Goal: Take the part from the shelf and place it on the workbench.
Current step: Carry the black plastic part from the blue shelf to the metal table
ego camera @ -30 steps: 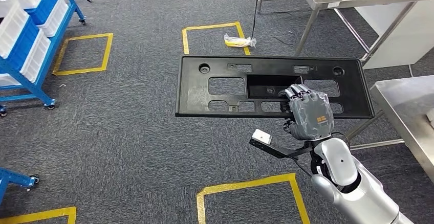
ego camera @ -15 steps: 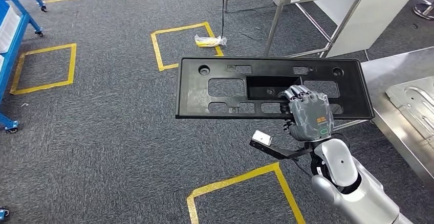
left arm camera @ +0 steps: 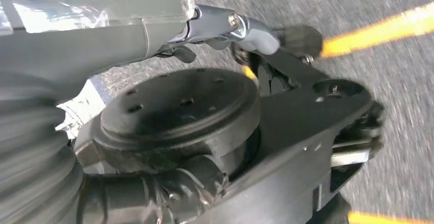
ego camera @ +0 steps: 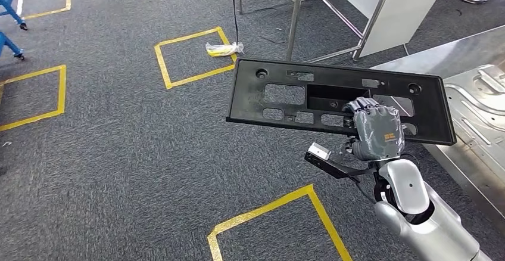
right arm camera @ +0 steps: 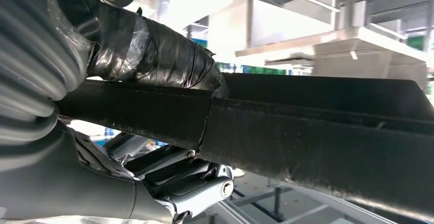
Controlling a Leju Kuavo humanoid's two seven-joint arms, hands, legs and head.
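Your right hand (ego camera: 375, 131) has its fingers (ego camera: 361, 107) clamped on the near edge of the part (ego camera: 339, 99), a long flat black panel with cut-outs, held level in the air with one end above the steel desk (ego camera: 476, 103). Gripped off-centre, it could tip or clip the desk edge. The left hand's (left arm camera: 215, 24) fingers are too blurred to judge.

Part (ego camera: 286, 94) in right hand (ego camera: 376, 133) — workbench (ego camera: 476, 64) just right, partly beneath.
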